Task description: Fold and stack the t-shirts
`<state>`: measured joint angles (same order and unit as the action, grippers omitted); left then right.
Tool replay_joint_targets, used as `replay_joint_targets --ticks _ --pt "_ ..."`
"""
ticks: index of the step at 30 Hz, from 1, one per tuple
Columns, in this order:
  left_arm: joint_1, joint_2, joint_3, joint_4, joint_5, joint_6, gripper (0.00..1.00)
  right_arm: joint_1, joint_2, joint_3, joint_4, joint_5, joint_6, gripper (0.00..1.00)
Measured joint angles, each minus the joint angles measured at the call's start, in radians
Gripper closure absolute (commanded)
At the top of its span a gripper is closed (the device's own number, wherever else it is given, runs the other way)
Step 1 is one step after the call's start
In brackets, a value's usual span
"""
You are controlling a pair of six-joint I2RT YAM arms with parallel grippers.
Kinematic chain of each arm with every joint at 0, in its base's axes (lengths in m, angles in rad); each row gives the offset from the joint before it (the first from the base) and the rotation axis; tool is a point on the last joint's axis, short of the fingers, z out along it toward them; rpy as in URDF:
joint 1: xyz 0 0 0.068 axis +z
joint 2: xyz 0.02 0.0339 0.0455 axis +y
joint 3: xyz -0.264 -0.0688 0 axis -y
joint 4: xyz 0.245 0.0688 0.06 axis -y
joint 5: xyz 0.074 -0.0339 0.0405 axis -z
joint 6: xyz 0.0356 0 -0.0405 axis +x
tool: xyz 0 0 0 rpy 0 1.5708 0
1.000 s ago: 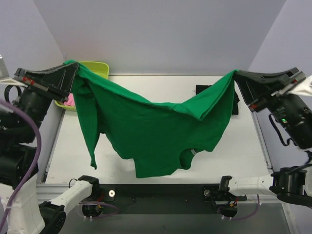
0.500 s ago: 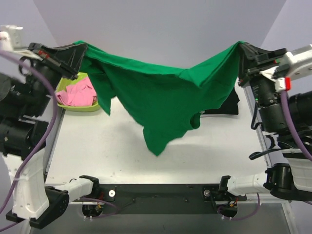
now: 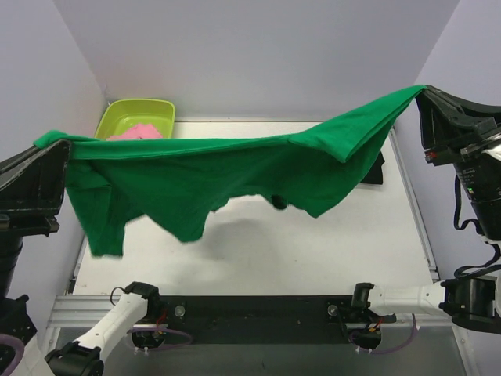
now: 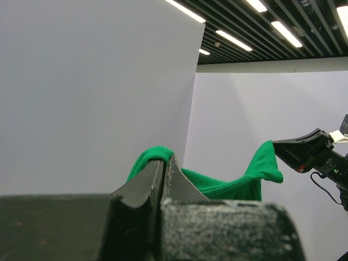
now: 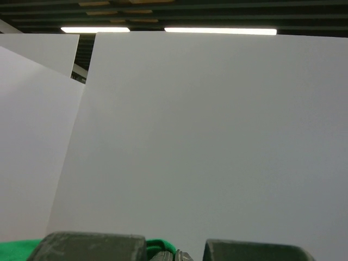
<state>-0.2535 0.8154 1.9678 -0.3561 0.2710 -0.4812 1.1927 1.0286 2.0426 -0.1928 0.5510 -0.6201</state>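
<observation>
The bright green t-shirt (image 3: pixel 235 168) hangs stretched in the air between both arms, high above the table, its lower edge flapping loose. My left gripper (image 3: pixel 64 149) is shut on its left corner, and the green cloth (image 4: pixel 155 157) bunches over the closed fingertips in the left wrist view. My right gripper (image 3: pixel 423 92) is shut on the shirt's right corner, where a bit of green (image 5: pixel 160 247) shows at the jaws. A black t-shirt (image 3: pixel 376 168) lies folded at the table's right, mostly hidden behind the green one. A pink t-shirt (image 3: pixel 141 131) lies in the tub.
The lime-green plastic tub (image 3: pixel 133 113) stands at the table's far left corner. White walls close in the table (image 3: pixel 258 251) on the left, back and right. Both arm bases sit along the black rail (image 3: pixel 258 309) at the near edge.
Both grippers have swung outward and higher, pulling the green shirt from a deep sag into a nearly taut span. The left gripper has moved toward the near left. The hanging part swung leftward.
</observation>
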Motion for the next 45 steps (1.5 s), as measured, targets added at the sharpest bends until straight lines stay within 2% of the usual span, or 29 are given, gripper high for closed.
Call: replay_joint_targets --ticks 9,12,16,18,22,26,29,33,39,45 --pt "0.000 0.030 -0.148 0.045 0.034 -0.032 1.00 0.000 0.002 0.005 -0.064 -0.040 0.014 1.00" --pt "0.000 0.032 -0.255 0.100 0.034 -0.043 1.00 0.000 0.003 -0.023 -0.041 -0.010 -0.006 1.00" --pt "0.000 0.040 -0.460 0.197 0.031 -0.079 1.00 -0.030 -0.011 -0.184 0.030 0.034 -0.007 1.00" --pt "0.000 0.056 -0.564 0.254 0.025 -0.099 1.00 -0.098 -0.008 -0.262 0.036 0.028 0.027 1.00" --pt "0.000 0.115 -0.774 0.360 -0.002 -0.142 1.00 -0.381 0.027 -0.421 0.033 -0.046 0.177 1.00" --pt "0.000 0.197 -0.959 0.424 -0.059 -0.166 1.00 -0.594 0.105 -0.559 0.030 -0.163 0.345 1.00" --pt "-0.001 0.266 -1.009 0.459 -0.095 -0.170 1.00 -0.718 0.195 -0.598 0.026 -0.236 0.440 1.00" --pt "0.002 0.414 -1.010 0.553 -0.155 -0.169 1.00 -0.813 0.340 -0.568 0.030 -0.312 0.532 1.00" --pt "0.032 0.663 -0.953 0.652 -0.212 -0.171 1.00 -0.860 0.580 -0.427 0.039 -0.371 0.608 1.00" --pt "0.070 0.823 -0.852 0.666 -0.230 -0.177 1.00 -0.870 0.716 -0.338 0.032 -0.379 0.638 1.00"
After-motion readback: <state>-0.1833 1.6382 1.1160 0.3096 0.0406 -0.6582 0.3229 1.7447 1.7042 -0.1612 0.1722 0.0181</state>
